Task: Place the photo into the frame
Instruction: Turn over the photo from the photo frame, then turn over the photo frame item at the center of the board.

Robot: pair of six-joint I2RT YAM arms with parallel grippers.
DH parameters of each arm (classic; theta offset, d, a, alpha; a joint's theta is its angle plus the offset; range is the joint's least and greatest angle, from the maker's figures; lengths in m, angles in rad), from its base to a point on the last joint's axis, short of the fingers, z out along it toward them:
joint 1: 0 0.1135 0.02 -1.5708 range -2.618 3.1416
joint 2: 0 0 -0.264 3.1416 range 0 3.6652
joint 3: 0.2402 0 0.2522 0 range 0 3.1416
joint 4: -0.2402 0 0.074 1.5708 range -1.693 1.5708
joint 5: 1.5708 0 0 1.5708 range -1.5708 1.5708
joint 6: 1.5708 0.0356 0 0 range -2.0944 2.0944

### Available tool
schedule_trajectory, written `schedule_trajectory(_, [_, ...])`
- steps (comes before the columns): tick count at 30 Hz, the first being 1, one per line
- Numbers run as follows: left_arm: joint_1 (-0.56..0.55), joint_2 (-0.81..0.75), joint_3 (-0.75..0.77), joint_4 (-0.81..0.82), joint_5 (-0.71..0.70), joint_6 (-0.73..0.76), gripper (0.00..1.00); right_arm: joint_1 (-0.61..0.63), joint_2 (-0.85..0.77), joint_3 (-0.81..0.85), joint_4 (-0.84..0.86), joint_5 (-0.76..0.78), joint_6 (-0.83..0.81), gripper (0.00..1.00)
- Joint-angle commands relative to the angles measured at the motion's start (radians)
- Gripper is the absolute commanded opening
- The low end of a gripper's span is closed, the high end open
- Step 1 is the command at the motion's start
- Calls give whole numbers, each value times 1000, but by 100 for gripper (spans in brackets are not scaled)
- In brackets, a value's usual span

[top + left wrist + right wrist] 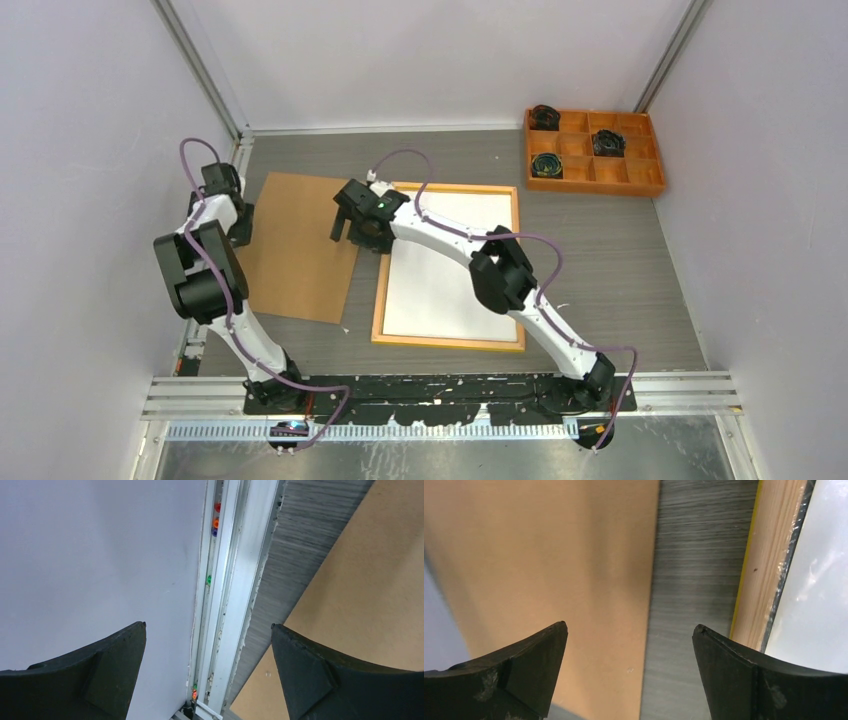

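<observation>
The frame (380, 290) lies flat mid-table, its light wood back up; the right wrist view shows its wood rail (764, 565) with a thin yellow edge. A plain white sheet (450, 270) fills it, apparently the photo's white back (819, 580); no printed side shows. My right gripper (350, 222) is open and empty above the strip of table between the frame's far left corner and the brown backing board (300, 245), its jaws wide apart (630, 627). My left gripper (242, 225) is open and empty (207, 627) over the board's left edge, by the left wall.
The brown backing board (549, 555) lies left of the frame and shows in the left wrist view (370, 595). An orange compartment tray (595, 175) with dark coils stands at the back right. An aluminium rail (240, 580) runs along the left wall.
</observation>
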Motion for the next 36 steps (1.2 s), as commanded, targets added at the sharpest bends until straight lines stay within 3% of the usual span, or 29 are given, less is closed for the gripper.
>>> schedule_trajectory(1, [11, 59, -22, 130, -71, -23, 96, -10, 43, 63, 26, 3, 38, 100])
schedule_trajectory(12, [12, 112, -57, 122, 5, -34, 97, -9, 98, 56, 31, 0, 73, 100])
schedule_trajectory(20, [11, 85, -92, -95, 309, -38, 94, -9, 110, 47, 65, -47, 112, 100])
schedule_trajectory(25, [28, 82, -106, -171, 409, -11, 90, -13, 122, 38, 116, -115, 166, 100])
schedule_trajectory(30, [27, 80, -112, -185, 411, 45, 86, -23, 104, -3, 204, -177, 225, 100])
schedule_trajectory(36, [17, 91, -120, -167, 383, 87, 83, -37, -12, -134, 441, -276, 274, 100])
